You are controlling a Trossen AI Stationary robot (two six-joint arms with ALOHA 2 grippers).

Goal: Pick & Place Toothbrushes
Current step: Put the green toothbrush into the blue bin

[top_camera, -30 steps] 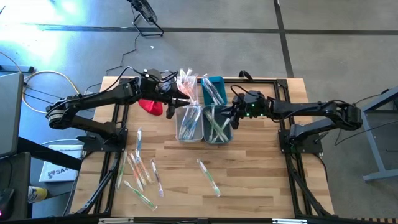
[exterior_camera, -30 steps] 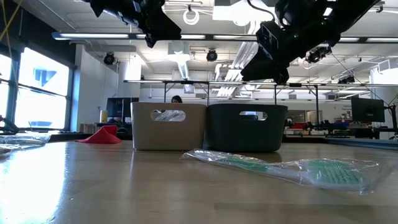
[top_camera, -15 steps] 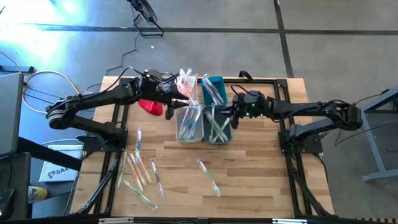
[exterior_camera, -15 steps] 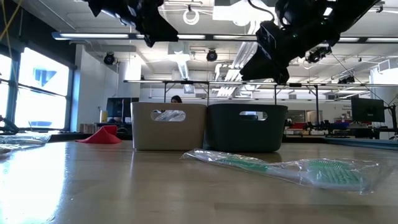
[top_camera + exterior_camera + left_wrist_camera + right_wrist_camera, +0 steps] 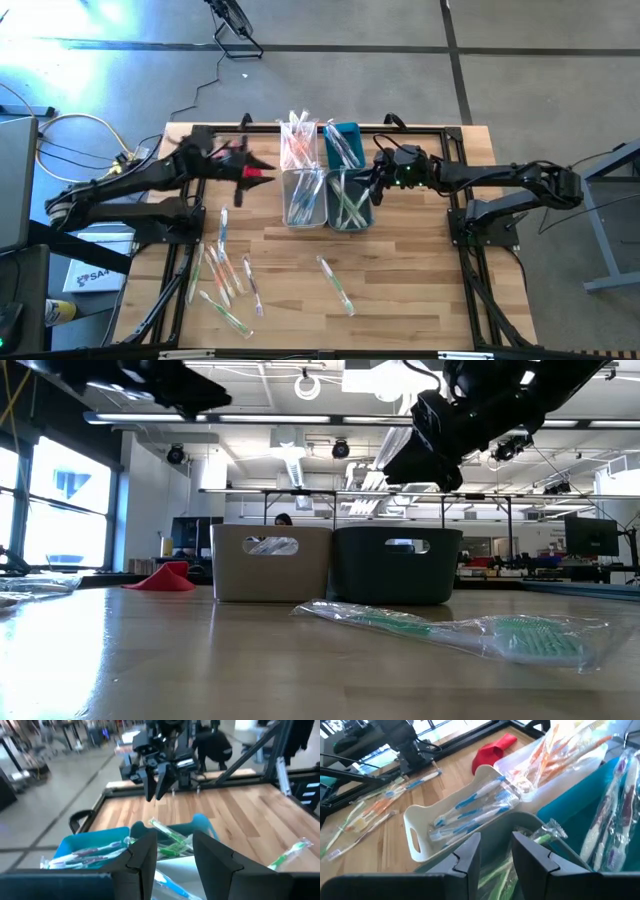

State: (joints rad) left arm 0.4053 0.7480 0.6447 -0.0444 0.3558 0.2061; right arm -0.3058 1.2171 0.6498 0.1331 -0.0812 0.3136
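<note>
While the left gripper (image 5: 262, 172) hangs empty and slightly open beside the bins (image 5: 327, 200), the right gripper (image 5: 378, 185), likewise parted but holding a green toothbrush, hovers over them; loose toothbrushes (image 5: 225, 270) await sorting.

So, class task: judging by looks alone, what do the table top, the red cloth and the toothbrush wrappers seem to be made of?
Table top: pale wood in jointed strips, grain visible, low sheen.
Red cloth: soft fabric, matte, slumped into folds.
Toothbrush wrappers: clear thin plastic film, crinkled and glinting, with the coloured handles showing through; the handles themselves are probably hard plastic.
</note>
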